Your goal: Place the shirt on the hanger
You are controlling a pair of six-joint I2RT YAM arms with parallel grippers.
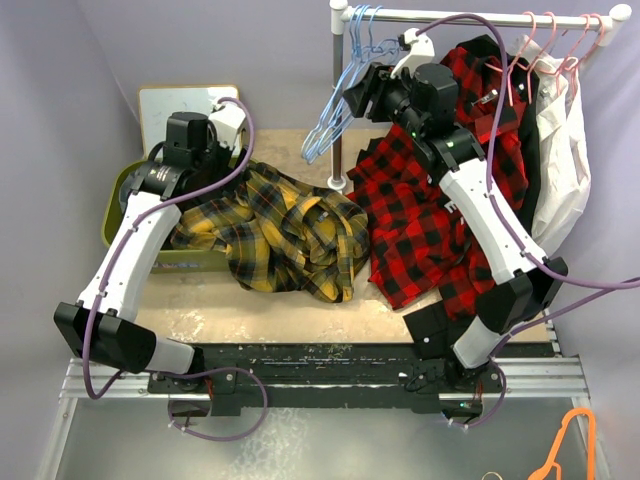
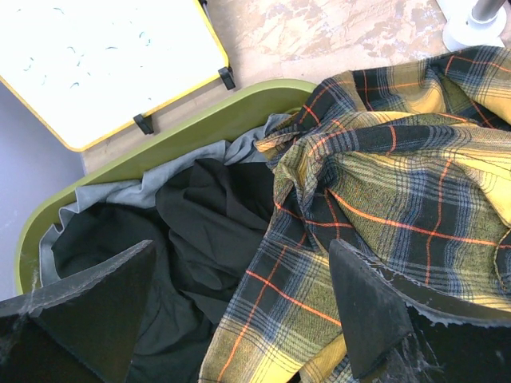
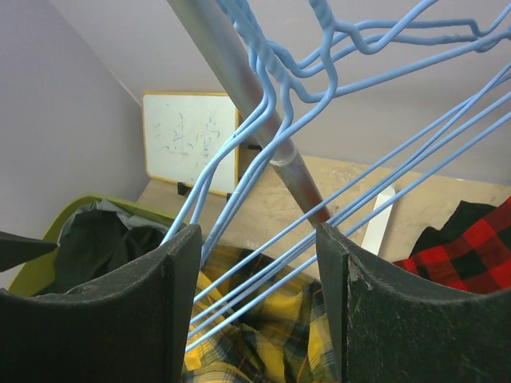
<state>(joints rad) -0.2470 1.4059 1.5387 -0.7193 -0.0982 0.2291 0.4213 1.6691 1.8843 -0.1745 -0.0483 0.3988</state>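
Observation:
The yellow-and-navy plaid shirt (image 1: pixel 280 230) lies crumpled on the table, one part draped into a green bin. My left gripper (image 1: pixel 200 160) hovers over that part with its jaws wide open; in the left wrist view the plaid shirt (image 2: pixel 383 183) lies below and between the fingers of the left gripper (image 2: pixel 241 255), which hold nothing. A bunch of light-blue wire hangers (image 1: pixel 328 125) hangs at the rail's left end. My right gripper (image 1: pixel 360 90) is at them. In the right wrist view, wires of a hanger (image 3: pixel 263 112) run through the open gap of the right gripper (image 3: pixel 257 255), untouched by the pads.
The green bin (image 1: pixel 115 200) holds dark and grey clothes (image 2: pixel 200 207). A small whiteboard (image 1: pixel 180 100) stands behind it. The stand's pole (image 1: pixel 338 100) rises beside the hangers. A red-and-black shirt (image 1: pixel 420 220), a white garment (image 1: pixel 560 170) and pink hangers (image 1: pixel 550 45) hang on the rail (image 1: pixel 480 17).

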